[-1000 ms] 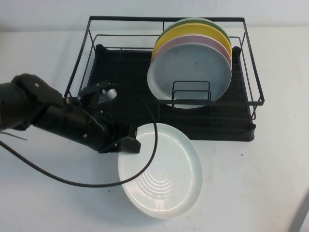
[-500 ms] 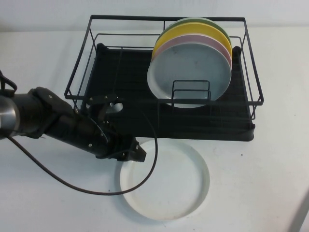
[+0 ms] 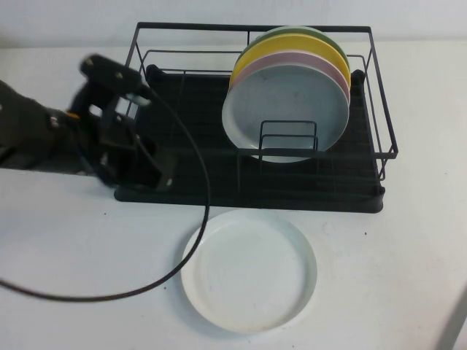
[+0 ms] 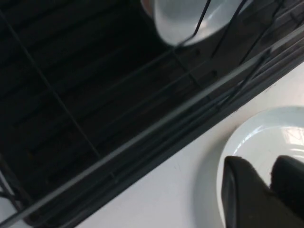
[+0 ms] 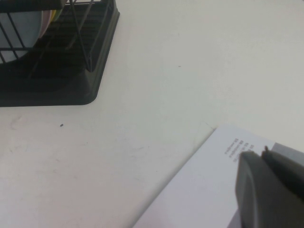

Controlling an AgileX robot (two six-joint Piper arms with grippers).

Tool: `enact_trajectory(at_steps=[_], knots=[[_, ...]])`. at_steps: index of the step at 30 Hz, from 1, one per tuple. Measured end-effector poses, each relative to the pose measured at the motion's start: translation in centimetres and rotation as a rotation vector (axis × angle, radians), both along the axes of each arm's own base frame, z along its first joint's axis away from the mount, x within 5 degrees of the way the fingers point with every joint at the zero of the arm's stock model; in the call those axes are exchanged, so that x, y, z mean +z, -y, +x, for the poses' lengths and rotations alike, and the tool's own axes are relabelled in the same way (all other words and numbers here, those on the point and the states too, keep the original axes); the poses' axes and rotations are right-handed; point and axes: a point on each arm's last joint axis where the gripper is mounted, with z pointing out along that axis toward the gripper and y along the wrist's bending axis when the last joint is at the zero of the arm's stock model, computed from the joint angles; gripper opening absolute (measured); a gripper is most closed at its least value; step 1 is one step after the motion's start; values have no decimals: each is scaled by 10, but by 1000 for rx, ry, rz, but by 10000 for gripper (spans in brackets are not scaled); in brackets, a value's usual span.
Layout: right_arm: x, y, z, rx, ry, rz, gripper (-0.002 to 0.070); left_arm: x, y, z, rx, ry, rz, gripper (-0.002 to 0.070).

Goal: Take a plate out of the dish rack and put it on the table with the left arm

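The plate (image 3: 249,270) lay flat on the table (image 3: 387,255), near the front edge, just in front of the dish rack (image 3: 252,191) and apart from it. Nothing gripped it; only the trailing black cable (image 3: 191,240) crossed its left rim.

The dish rack stood toward the back edge of the table. Four plates leaned upright in its right half: a pale grey-blue plate (image 3: 288,109) in front, then a pink plate (image 3: 340,73), a yellow plate (image 3: 281,47) and a green plate (image 3: 281,33) behind it.

The left arm (image 3: 44,135) was raised over the left side of the table. The left gripper (image 3: 149,166) hung over the rack's front left corner, clear of the plate. In the left wrist view the left gripper (image 4: 270,178) showed two dark fingers (image 4: 242,190) with a narrow gap between them, holding nothing; whether they were fully spread or pressed together, cannot tell.

The right gripper (image 5: 270,185) showed only in the right wrist view, low over a sheet of white paper (image 5: 204,199) with small print, right of the rack's front right corner. Its fingers were close together, the state not clear.
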Motion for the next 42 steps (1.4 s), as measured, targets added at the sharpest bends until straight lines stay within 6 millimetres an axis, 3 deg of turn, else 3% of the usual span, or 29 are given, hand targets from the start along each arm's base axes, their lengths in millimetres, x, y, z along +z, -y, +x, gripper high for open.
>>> enact_trajectory(at_steps=[2,4,8,17,25,31,37,42], knots=[[0,0,0,0,0,0,-20,22,-7,-17,-17,82,20,65],[0,0,0,0,0,0,-20,34,-14,-37,-24,137,30,29],[0,0,0,0,0,0,-20,33,-29,-77,6,172,17,6],[0,0,0,0,0,0,-20,13,-47,-144,4,152,-15,0],[0,0,0,0,0,0,-20,9,-52,-172,-95,53,45,0],[0,0,0,0,0,0,-20,12,-66,-190,65,14,30,0],[0,0,0,0,0,0,-21,-10,-80,-201,184,201,12,0],[0,0,0,0,0,0,-20,-43,-94,-216,292,413,-44,-1]])
